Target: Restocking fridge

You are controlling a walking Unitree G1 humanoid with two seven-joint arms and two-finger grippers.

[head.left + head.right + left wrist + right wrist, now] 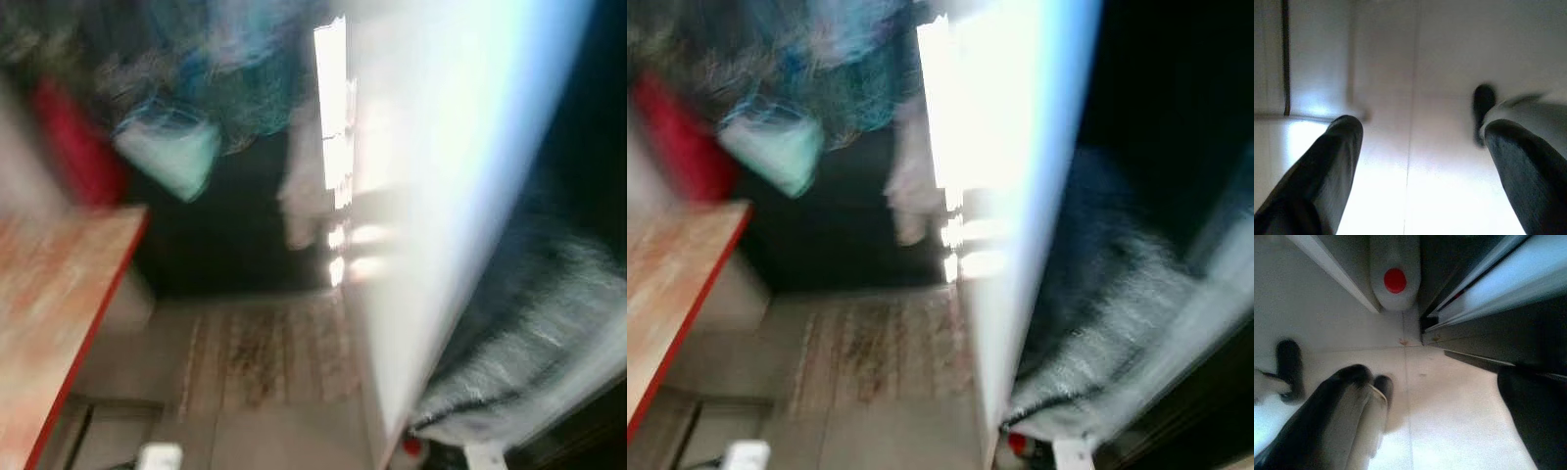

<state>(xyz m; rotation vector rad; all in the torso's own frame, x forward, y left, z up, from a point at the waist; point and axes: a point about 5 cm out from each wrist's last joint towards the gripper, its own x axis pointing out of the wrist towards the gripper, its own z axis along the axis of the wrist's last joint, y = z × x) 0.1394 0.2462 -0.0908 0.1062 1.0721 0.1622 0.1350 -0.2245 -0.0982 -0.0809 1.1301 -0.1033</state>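
The head views are heavily blurred. A white wall stands edge-on, through the middle of the scene. To its right is a dark space with crinkled clear plastic. A white bottle with a red cap (1395, 280) stands on the floor at the foot of the wall; its cap (411, 448) also shows in the left eye view. My left gripper (1422, 127) hangs open over pale floor tiles, holding nothing. My right gripper (1437, 377) is open and empty above the floor, some way short of the bottle.
A wooden table with a red edge (49, 313) is at the left. A red object (73, 147) and a teal-and-white garment hang beyond it. A patterned rug (265, 352) covers the floor ahead. A dark foot-like shape (1483, 112) rests on the tiles.
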